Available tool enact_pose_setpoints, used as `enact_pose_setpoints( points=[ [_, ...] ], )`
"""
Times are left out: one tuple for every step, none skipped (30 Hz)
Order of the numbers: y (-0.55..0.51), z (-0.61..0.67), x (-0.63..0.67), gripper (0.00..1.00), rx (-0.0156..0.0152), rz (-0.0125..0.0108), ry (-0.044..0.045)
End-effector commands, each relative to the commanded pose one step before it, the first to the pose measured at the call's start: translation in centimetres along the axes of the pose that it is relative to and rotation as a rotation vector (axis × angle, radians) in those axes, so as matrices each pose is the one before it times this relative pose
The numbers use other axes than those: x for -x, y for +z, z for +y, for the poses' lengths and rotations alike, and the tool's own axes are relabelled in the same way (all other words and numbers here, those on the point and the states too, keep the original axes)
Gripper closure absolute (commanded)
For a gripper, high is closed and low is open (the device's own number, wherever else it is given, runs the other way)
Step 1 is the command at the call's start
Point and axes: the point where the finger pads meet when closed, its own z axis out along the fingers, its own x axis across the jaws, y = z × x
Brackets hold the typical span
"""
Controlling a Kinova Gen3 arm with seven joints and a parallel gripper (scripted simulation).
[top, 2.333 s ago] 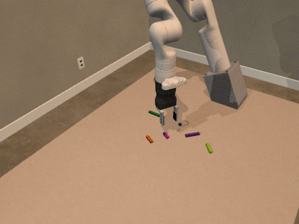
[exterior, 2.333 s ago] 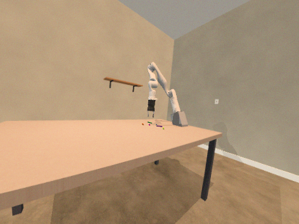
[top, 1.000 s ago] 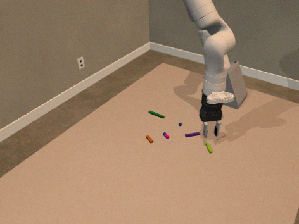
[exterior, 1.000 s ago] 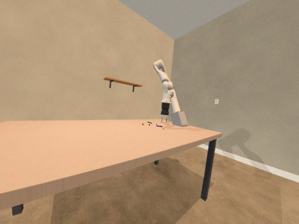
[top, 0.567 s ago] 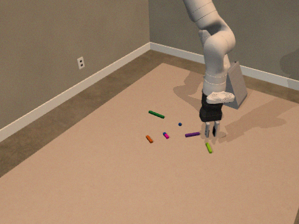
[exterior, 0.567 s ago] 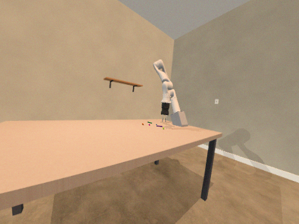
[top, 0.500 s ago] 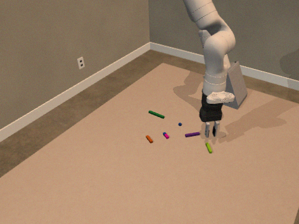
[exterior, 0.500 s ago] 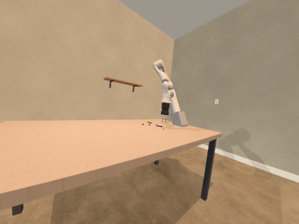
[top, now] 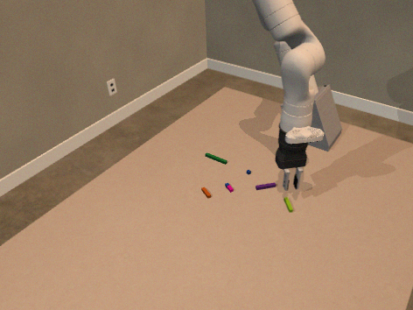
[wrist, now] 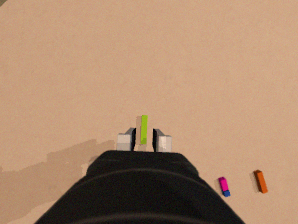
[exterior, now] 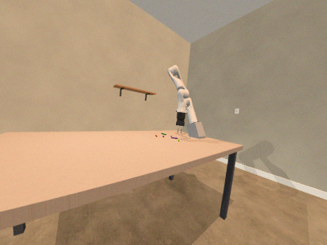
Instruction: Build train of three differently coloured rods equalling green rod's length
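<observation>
Wrist view: the gripper (wrist: 144,142) has its fingers part-way apart and clasps nothing. The lime rod (wrist: 144,129) shows in the gap between them, running lengthwise away from the camera and touching neither finger as far as I can see.

Top view: the lime rod (top: 289,204) lies on the table (top: 131,245), just beside the gripper (top: 290,183) and near the purple rod (top: 265,186). The green rod (top: 216,158) lies well apart. A magenta rod (top: 230,188) has a blue piece at its end, a second blue piece (top: 248,172) sits alone, and the orange rod (top: 206,192) lies off to the side.

I judge the lime rod to be the train's third member. Three hazards:
- The gap leaves little margin, so a finger landing on the rod would tip or flick it.
- A grip near one end would let the rod swing.
- Setting it against the magenta rod could nudge that pair out of line.
</observation>
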Motion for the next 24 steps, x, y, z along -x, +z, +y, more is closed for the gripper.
enact_pose_setpoints(
  points=[
    [-0.054,-0.064,-0.001,0.46,-0.0018,0.00027,-0.00007],
    [0.016,-0.001,0.0,0.46,-0.00004,0.0,0.00001],
    [0.022,-0.001,0.0,0.46,-0.00005,0.0,0.00001],
    [0.028,-0.001,0.0,0.46,-0.00007,0.0,0.00001],
    [0.035,-0.001,0.0,0.46,-0.00008,0.0,0.00001],
    [0.042,-0.002,0.0,0.46,-0.0001,-0.00001,0.00002],
    [0.0,0.0,0.0,0.46,0.0,0.0,0.0],
    [0.0,0.0,0.0,0.46,0.0,0.0,0.0],
    [0.049,-0.002,0.0,0.46,-0.00012,-0.00001,0.00002],
    [0.057,-0.002,0.0,0.46,-0.00013,-0.00001,0.00002],
    [0.064,-0.002,0.001,0.46,-0.00015,-0.00002,0.00002],
    [0.072,-0.002,0.001,0.46,-0.00017,-0.00002,0.00002],
    [0.081,-0.002,0.001,0.46,-0.00015,-0.00002,0.00002],
    [0.098,-0.004,0.0,0.46,0.0,0.00001,0.00001],
    [0.106,-0.004,0.0,0.46,0.0,0.0,0.0],
    [0.114,-0.004,0.001,0.46,0.0,0.0,0.0],
    [0.122,-0.003,0.001,0.46,0.00001,-0.00001,-0.00001],
    [0.128,-0.005,0.0,0.46,0.0,0.00001,0.00001],
    [0.135,-0.005,0.001,0.46,0.0,0.0,0.0],
    [0.141,-0.004,0.001,0.46,0.0,0.0,-0.00001],
    [0.146,-0.005,0.001,0.46,0.0,0.0,0.0],
    [0.151,-0.006,0.001,0.46,0.0,0.00001,0.00001],
    [0.155,-0.005,0.001,0.46,0.0,0.0,0.0],
    [0.0,0.0,0.0,0.46,0.0,0.0,0.0]
  ],
)
